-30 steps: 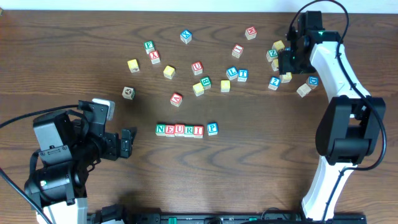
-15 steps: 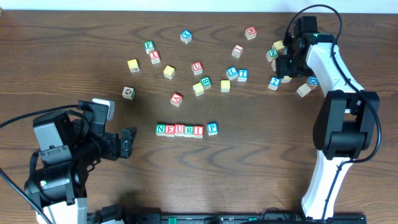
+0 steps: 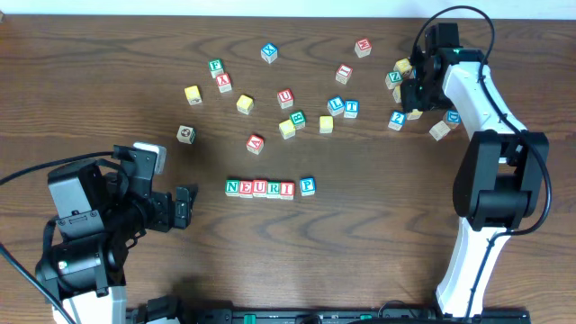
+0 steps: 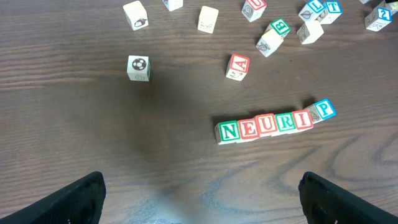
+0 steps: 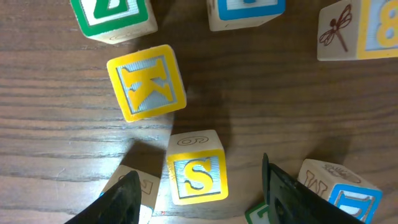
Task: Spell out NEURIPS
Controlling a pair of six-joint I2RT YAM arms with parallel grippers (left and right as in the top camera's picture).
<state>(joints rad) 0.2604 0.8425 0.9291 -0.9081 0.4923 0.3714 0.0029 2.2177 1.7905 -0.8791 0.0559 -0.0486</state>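
Note:
Five cubes stand in a touching row reading NEURI [image 3: 259, 188] [image 4: 264, 124]. The blue P cube [image 3: 307, 186] [image 4: 323, 110] sits just right of the row, slightly turned. A yellow S cube [image 5: 196, 176] lies on the table among other cubes at the far right. My right gripper [image 5: 199, 186] [image 3: 416, 88] is open and straddles the S cube, with a gap on each side. In the overhead view the S cube is partly hidden under that gripper. My left gripper [image 4: 200, 202] [image 3: 184, 205] is open wide and empty, low over bare wood left of the row.
Crowding the S cube are a yellow K cube [image 5: 147, 83], a green cube [image 5: 115, 15], a dragonfly cube [image 5: 357, 31] and a cube by the right finger [image 5: 339, 186]. More loose cubes lie behind the row, such as a red A [image 3: 256, 142] and a green B [image 3: 297, 118].
My right arm has shifted slightly to the left over the cube cluster, and its jaws have narrowed a little. The left arm and the lettered row have not moved.

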